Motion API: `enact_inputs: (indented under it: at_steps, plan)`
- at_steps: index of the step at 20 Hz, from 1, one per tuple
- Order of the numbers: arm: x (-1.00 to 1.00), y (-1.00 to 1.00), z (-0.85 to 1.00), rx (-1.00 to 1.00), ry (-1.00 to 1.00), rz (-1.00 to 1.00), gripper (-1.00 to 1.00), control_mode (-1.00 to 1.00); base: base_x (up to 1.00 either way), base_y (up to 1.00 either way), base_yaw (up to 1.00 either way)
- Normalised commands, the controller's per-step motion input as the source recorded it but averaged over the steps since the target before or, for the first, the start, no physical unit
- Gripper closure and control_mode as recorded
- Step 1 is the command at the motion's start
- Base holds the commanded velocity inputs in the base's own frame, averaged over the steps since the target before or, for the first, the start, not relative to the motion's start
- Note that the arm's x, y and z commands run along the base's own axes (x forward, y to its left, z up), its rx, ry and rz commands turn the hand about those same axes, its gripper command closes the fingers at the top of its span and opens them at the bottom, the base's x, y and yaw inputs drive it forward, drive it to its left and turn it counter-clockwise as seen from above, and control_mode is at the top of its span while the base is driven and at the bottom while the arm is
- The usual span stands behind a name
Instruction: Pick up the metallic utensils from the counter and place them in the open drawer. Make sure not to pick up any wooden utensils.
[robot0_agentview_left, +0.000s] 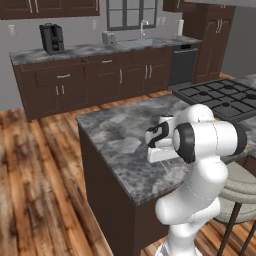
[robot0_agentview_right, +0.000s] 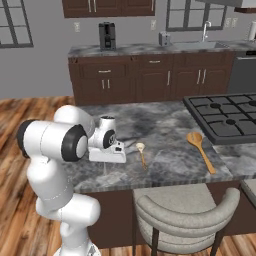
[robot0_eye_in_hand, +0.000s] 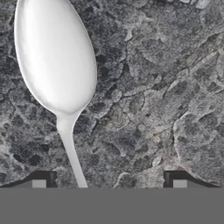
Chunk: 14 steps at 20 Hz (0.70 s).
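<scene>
A silver spoon (robot0_eye_in_hand: 57, 65) lies on the grey marbled counter (robot0_eye_in_hand: 153, 87), its round head toward the top left of the hand view. Its slim handle runs down between my fingertips (robot0_eye_in_hand: 43, 179), closer to the left one. My gripper (robot0_eye_in_hand: 110, 181) is open and points straight down, just above the slab, with nothing held. In the right base view the hand (robot0_agentview_right: 106, 147) hangs over the island counter (robot0_agentview_right: 165, 125) near its front edge. A short tan wooden utensil (robot0_agentview_right: 141, 152) lies just right of the hand, and a larger wooden spoon (robot0_agentview_right: 201, 149) lies farther right. The open drawer is out of view.
A black cooktop (robot0_agentview_right: 225, 117) fills the island's right end. A grey padded stool (robot0_agentview_right: 185, 210) stands against the island's front, right of my base. Dark cabinets with a coffee machine (robot0_agentview_right: 107, 35) and a sink line the back wall.
</scene>
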Motion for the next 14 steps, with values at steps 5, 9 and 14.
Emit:
enact_inputs:
  at_steps: [5, 9, 14]
  plan:
    - [0.00, 0.07, -0.16, 0.00, -0.07, 0.00, -1.00, -1.00, 0.00, 0.00, 0.00]
    - [0.00, 0.16, -0.11, 0.00, -0.06, 0.00, -1.00, -1.00, 0.00, 0.00, 0.00]
    - [0.00, 0.28, -0.25, 0.00, 0.00, 0.00, -1.00, -1.00, 0.00, 0.00, 0.00]
